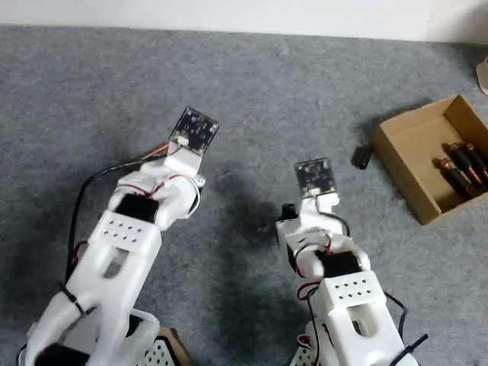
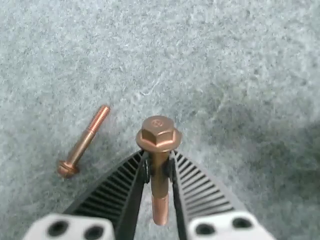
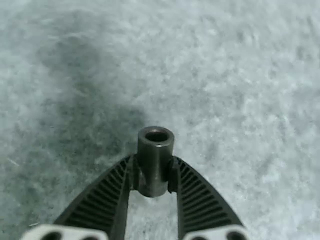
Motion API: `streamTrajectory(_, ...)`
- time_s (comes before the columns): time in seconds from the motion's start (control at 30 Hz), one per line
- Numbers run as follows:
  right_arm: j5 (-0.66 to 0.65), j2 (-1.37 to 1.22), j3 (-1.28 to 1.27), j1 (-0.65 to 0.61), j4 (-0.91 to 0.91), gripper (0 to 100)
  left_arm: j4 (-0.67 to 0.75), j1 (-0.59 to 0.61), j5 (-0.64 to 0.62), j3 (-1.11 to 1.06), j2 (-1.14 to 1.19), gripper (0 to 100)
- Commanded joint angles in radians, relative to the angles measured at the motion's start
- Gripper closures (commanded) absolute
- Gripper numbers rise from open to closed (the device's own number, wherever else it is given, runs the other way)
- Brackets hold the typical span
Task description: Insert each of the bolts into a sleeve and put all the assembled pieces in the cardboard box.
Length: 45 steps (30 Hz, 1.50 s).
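My left gripper (image 2: 159,157) is shut on the shank of a copper bolt (image 2: 158,135), whose hex head stands clear past the fingertips. A second copper bolt (image 2: 84,142) lies loose on the grey carpet beside it. My right gripper (image 3: 154,162) is shut on a dark sleeve (image 3: 155,155), with its open bore facing the camera. In the high view the left arm (image 1: 137,221) and right arm (image 1: 335,267) stand side by side, only the left gripper's tips hidden under its camera board. The cardboard box (image 1: 398,177) sits at the far right and holds assembled pieces (image 1: 461,168).
A loose dark sleeve (image 1: 362,157) lies on the carpet just left of the box. Grey carpet covers the whole floor, and a pale wall runs along the far edge.
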State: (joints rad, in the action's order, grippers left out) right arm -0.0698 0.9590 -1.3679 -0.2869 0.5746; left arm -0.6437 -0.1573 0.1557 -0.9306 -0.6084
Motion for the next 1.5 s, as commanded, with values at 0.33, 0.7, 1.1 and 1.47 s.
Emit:
streamTrajectory(0.33,-0.021,0.025,-0.054,-0.018,-0.119,99.3,0.095,-0.096,-0.169,-0.170,-0.202,99)
streamTrajectory(0.7,-0.075,0.025,-0.177,-0.019,-0.429,99.3,0.462,-0.097,-0.465,-0.466,-0.378,99)
streamTrajectory(1.1,-0.078,0.018,-0.421,-0.182,-0.871,99.3,0.856,-0.021,-0.466,-0.708,-0.440,99)
streamTrajectory(1.47,-0.075,0.016,-0.420,-0.186,-0.802,99.3,0.933,-0.025,-0.468,-0.657,-0.443,99)
